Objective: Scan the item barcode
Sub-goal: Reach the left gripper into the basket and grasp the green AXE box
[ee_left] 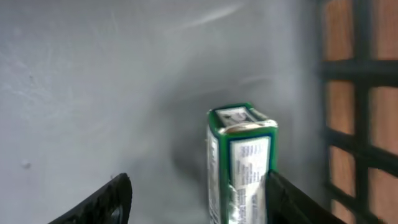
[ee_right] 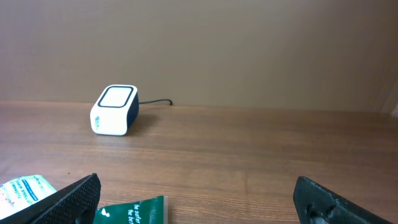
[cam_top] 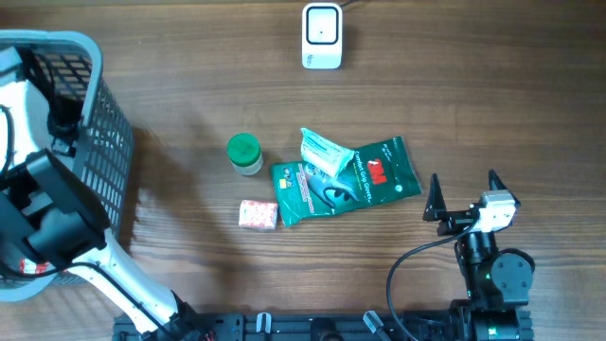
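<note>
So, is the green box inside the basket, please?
Inside: the green box is seen against the basket floor, mesh wall beside it.

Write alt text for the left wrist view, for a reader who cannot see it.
A small green-and-white box stands upright on the grey basket floor between the open fingers of the left gripper, close to one. The basket's grid wall runs down the right edge, with wood showing through.

The tabletop [cam_top: 189, 104] is lit evenly and softly from overhead; a faint smeared shadow is cast right of the basket [cam_top: 104, 114]. The left wrist view is recorded dim and grey: box [ee_left: 242, 155] fairly sharp, glare noted at its upper edge, left gripper [ee_left: 198, 196] dark and defocused. The right wrist view is bright, slightly soft.
</note>
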Controlling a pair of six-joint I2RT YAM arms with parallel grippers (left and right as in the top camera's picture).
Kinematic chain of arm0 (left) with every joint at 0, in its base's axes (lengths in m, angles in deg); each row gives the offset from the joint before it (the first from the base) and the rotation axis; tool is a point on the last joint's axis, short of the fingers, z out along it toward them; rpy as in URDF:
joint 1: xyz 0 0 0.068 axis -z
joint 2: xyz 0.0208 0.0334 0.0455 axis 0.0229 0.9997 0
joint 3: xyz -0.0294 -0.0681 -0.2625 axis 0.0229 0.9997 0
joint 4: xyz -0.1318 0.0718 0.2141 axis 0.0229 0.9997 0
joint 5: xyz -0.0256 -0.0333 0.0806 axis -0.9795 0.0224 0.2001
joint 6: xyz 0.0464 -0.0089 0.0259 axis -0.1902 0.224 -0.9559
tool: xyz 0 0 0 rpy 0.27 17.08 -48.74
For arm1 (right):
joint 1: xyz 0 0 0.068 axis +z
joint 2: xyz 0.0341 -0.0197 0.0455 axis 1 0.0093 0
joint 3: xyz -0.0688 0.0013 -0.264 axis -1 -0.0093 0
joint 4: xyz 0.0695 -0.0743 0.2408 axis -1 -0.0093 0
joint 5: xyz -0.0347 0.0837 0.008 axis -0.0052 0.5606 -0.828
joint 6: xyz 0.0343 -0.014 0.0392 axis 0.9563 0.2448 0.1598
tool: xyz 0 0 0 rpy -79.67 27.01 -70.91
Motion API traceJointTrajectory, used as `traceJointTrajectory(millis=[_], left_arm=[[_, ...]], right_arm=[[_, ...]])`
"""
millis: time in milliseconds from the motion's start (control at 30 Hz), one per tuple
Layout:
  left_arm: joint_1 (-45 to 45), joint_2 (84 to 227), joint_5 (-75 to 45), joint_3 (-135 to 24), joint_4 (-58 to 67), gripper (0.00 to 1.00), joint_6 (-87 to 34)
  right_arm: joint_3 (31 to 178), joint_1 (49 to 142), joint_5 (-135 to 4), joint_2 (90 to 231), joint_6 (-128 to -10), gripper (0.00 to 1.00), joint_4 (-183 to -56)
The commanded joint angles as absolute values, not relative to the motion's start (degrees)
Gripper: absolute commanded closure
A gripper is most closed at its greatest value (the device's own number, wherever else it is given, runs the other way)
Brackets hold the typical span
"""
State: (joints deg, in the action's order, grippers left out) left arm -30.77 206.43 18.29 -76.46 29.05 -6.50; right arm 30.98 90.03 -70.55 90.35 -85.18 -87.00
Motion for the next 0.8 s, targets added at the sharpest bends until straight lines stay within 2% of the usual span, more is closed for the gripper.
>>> traceJointTrajectory(millis=[0,400,500,567,633,700,733,767], left_arm=[[-30.7,207.1,18.0,-73.3,26.5,0.37,-6.8],[-30.7,207.1,17.0,-69.5,23.9,0.4,-6.8],[-30.5,207.1,12.1,-69.5,24.4,0.33,-5.5],[-30.2,207.1,12.1,-69.5,24.6,0.33,-3.0],[-29.8,207.1,12.1,-69.5,24.5,0.41,-1.2],[-29.4,207.1,12.1,-69.0,24.3,0.6,-0.3],[-29.3,207.1,12.8,-68.7,24.4,0.79,-0.3],[-29.3,207.1,13.5,-68.7,24.6,0.85,-0.3]], right_arm=[[30.9,89.9,-70.9,90.0,-85.8,0.0,-86.9],[30.9,89.9,-70.9,90.0,-85.8,0.0,-86.9],[30.9,89.9,-70.9,90.0,-85.8,0.0,-86.9],[30.9,89.9,-70.9,90.0,-85.8,0.0,-86.9],[30.9,89.9,-70.9,90.0,-85.9,0.0,-86.9],[30.9,89.9,-70.9,90.0,-85.8,0.0,-86.9],[30.9,89.9,-70.9,90.0,-85.8,0.0,-86.9],[30.9,89.9,-70.9,90.0,-85.8,0.0,-86.9]])
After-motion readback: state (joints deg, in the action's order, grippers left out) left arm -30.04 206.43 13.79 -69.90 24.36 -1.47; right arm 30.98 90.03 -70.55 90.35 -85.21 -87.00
